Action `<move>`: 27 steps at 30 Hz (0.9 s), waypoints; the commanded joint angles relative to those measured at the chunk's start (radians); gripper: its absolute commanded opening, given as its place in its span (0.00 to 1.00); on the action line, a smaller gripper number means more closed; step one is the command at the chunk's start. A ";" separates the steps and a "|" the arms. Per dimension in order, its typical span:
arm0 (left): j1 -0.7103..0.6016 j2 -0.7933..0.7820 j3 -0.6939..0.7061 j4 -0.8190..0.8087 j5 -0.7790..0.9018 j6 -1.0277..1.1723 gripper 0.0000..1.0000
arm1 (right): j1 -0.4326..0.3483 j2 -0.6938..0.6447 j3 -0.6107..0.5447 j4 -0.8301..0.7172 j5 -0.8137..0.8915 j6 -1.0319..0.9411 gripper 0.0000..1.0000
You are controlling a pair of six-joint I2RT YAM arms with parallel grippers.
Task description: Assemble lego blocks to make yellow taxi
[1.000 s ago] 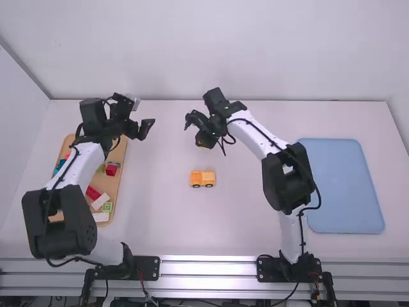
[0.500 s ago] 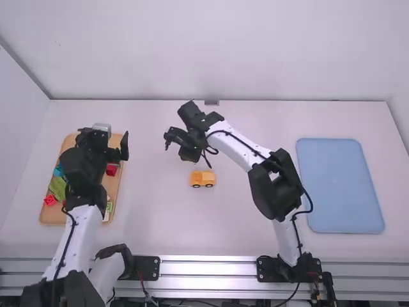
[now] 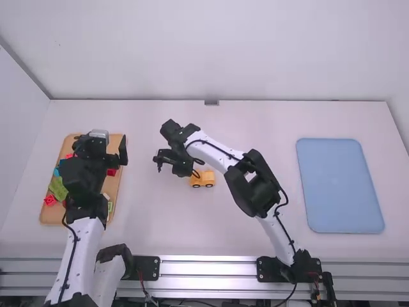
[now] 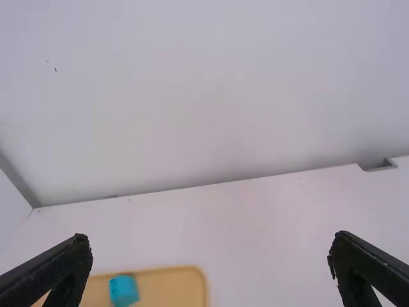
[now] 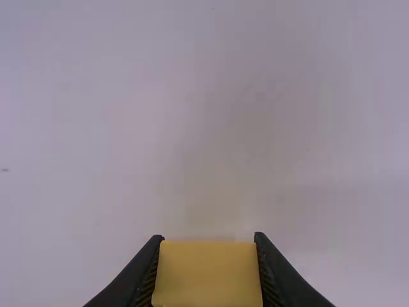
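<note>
In the high view my left gripper point(image 3: 101, 143) stands over the far part of the wooden tray point(image 3: 117, 142). In the left wrist view the left gripper point(image 4: 211, 256) has its fingers wide apart with nothing between them. My right gripper point(image 3: 167, 160) is at the middle of the table, just left of and beyond a yellow-orange block vehicle point(image 3: 203, 179) with dark wheels. Between its two fingers in the right wrist view, the right gripper point(image 5: 208, 268) holds a yellow block point(image 5: 208, 281).
The tray holds loose blocks: a red one point(image 3: 50, 199), a green one point(image 3: 58, 188) and a teal one point(image 4: 123, 290) among others. At the right lies a blue tray point(image 3: 340, 185). A wall stands along the table's far edge.
The left gripper has drawn back to the left, over the tray. My right gripper has moved left and nearer the table's front, still with the yellow block. The vehicle has stayed put.
</note>
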 commanded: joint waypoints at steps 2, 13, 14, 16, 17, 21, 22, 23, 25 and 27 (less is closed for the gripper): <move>-0.002 -0.011 -0.007 -0.005 -0.009 0.007 0.99 | -0.009 0.034 0.045 0.005 -0.024 -0.052 0.08; -0.002 -0.011 -0.007 -0.014 -0.033 0.008 0.99 | 0.003 0.034 0.046 0.016 -0.086 -0.093 0.04; -0.002 -0.011 -0.007 -0.013 -0.033 0.007 0.99 | 0.011 0.034 0.046 0.013 -0.096 -0.097 0.04; -0.002 -0.011 -0.007 -0.014 -0.033 0.006 0.99 | 0.020 0.034 0.044 0.012 -0.094 -0.094 0.04; -0.002 -0.011 -0.007 -0.014 -0.033 0.006 0.99 | 0.021 0.034 0.042 0.013 -0.096 -0.095 0.04; -0.002 -0.011 -0.007 -0.022 -0.033 0.009 0.99 | 0.022 0.034 0.026 0.026 -0.141 -0.122 0.05; -0.002 -0.011 -0.007 -0.023 -0.034 0.011 0.99 | 0.026 0.034 0.022 0.035 -0.134 -0.111 0.05; -0.002 -0.011 -0.007 -0.023 -0.034 0.010 0.99 | 0.026 0.034 0.021 0.036 -0.132 -0.112 0.05; -0.002 -0.011 -0.007 -0.026 -0.033 0.010 0.99 | 0.037 0.034 0.008 0.044 -0.136 -0.113 0.06; -0.002 -0.011 -0.007 -0.027 -0.034 0.010 0.99 | 0.043 0.034 -0.009 0.058 -0.136 -0.112 0.06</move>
